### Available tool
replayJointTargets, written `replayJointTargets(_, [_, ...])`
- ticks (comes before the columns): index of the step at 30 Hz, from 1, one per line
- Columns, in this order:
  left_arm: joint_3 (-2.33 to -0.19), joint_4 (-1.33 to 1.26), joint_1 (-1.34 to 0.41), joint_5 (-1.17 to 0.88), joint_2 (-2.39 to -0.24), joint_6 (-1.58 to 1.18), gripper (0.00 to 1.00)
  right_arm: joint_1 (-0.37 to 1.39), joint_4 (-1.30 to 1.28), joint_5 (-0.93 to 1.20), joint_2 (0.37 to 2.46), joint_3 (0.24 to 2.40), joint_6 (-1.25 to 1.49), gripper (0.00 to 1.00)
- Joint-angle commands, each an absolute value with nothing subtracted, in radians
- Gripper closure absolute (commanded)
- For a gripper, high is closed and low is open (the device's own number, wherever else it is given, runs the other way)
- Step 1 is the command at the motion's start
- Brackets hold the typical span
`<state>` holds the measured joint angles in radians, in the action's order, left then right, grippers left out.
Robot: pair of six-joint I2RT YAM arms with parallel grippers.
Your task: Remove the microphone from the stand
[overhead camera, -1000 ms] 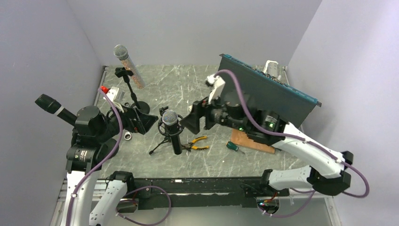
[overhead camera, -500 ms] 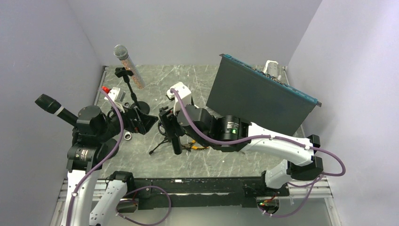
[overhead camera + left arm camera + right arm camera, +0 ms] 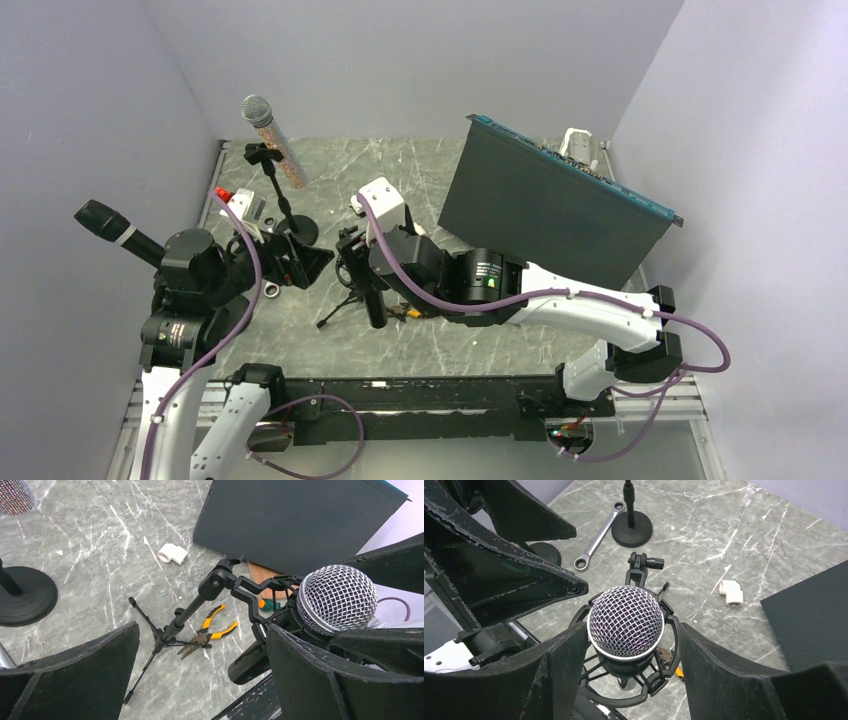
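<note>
Spanning the whole floor of the booth, a grey marbled table point(image 3: 420, 340) is seen, with a large dark panel point(image 3: 540, 215) propped at a tilt on its far right part. The right gripper point(image 3: 626, 645) is stretched across to the table's middle, and its jaws are held apart. They are placed on either side of the microphone point(image 3: 626, 622), level with the shock mount point(image 3: 624, 692) below the mesh head. A narrow gap is seen on the right side; on the left, contact cannot be judged. The left gripper point(image 3: 200, 675) is held just to the left of the same spot, its jaws spread wide and closed on nothing.

The microphone is seated in the shock mount, head up and black body hanging down, and the mount is carried by a small tripod stand point(image 3: 170, 630) standing on the table. A second, glittery microphone point(image 3: 268, 125) is clipped to a round-based stand point(image 3: 22, 595) at the far left. Orange-handled pliers point(image 3: 207, 635) are laid beside the tripod's feet, a spanner point(image 3: 596, 542) is laid near the round base, and a white pipe elbow point(image 3: 172, 554) is set near the panel.
</note>
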<state>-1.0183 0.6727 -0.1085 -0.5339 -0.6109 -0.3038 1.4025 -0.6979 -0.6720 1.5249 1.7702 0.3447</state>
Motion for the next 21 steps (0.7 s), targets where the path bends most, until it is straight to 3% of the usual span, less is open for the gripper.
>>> replayJointTargets(1, [-1.034, 0.668, -0.112, -0.514, -0.606, -0.300, 0.01, 1.408, -0.687, -0.686, 1.538, 1.806, 0.351, 0.32])
replayJointTargets(10, [-1.040, 0.679, -0.112, -0.501, -0.601, -0.304, 0.00, 1.408, -0.658, -0.663, 1.544, 1.806, 0.332, 0.43])
replayJointTargets(17, [-1.040, 0.678, -0.112, -0.503, -0.609, -0.308, 0.00, 1.408, -0.666, -0.648, 1.558, 1.865, 0.296, 0.66])
replayJointTargets(21, [-1.040, 0.673, -0.112, -0.510, -0.616, -0.314, 0.01, 1.408, -0.673, -0.645, 1.584, 1.953, 0.247, 0.73])
